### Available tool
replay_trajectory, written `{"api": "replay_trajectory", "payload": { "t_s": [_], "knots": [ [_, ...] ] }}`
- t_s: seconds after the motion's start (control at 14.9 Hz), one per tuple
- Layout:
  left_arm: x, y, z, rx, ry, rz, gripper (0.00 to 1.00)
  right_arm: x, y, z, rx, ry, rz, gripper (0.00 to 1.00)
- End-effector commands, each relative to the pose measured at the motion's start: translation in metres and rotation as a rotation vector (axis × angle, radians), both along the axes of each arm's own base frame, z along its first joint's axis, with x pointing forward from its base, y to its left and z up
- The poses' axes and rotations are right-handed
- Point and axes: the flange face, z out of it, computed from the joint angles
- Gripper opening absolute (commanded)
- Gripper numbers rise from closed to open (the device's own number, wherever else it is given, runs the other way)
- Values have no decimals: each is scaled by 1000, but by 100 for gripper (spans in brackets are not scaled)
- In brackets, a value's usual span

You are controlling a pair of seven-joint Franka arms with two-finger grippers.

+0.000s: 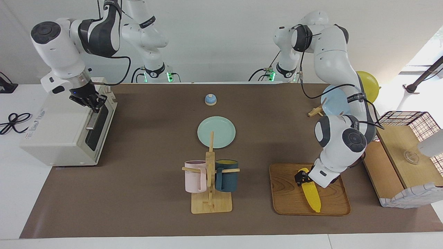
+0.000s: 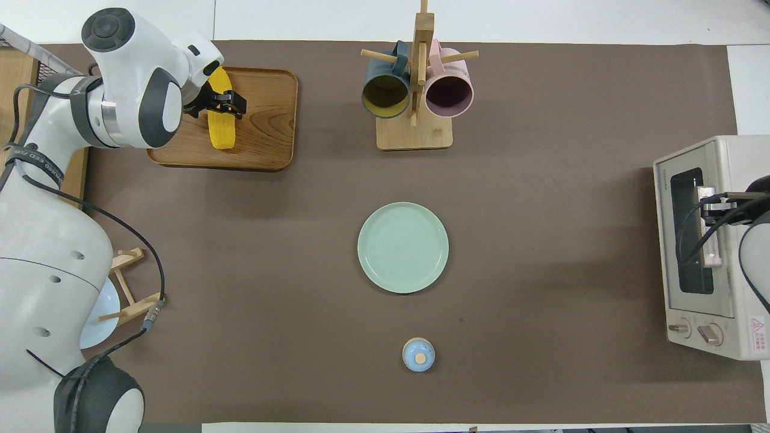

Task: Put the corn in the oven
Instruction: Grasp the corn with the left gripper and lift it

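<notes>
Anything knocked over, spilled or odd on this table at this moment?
Nothing stands out. The corn lies on the wooden tray under the left pincer, the right pincer is at the closed oven handle, and both mugs hang on their rack.

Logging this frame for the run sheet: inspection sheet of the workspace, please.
Surface: brown mat.
Job's things: corn on wooden tray; oven door shut.
Clutter: green plate, mug rack, blue bell, blue plate on stand, basket box.
Grippers: left gripper around the corn's upper end; right gripper at the oven handle.
Cables: black cord beside oven.
Surroundings: white wall.
</notes>
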Motion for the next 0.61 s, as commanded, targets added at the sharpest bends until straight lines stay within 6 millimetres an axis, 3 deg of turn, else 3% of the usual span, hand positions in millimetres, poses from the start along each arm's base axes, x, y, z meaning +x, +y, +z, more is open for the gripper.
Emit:
{"api": "replay_trajectory", "payload": {
  "t_s": [0.0, 0.07, 0.2, 0.27, 0.4, 0.54],
  "knots": [
    [5, 1, 1, 23, -22, -14, 76, 0, -8, -11, -19, -11, -17, 0],
    [5, 1, 1, 21, -22, -14, 48, 0, -16, -13, -17, -11, -31, 0],
    [4, -2, 2, 16, -20, -16, 6, -2, -19, -17, -16, -5, -38, 0],
    [4, -1, 2, 15, -16, -12, 0, -2, -20, -21, -14, 2, -40, 0],
    [3, -7, 8, -15, -17, 1, 0, -3, -24, -22, -13, 4, -49, 0],
    [1, -7, 32, -78, -17, 33, 0, -3, -24, -23, -12, 6, -50, 0]
  ]
}}
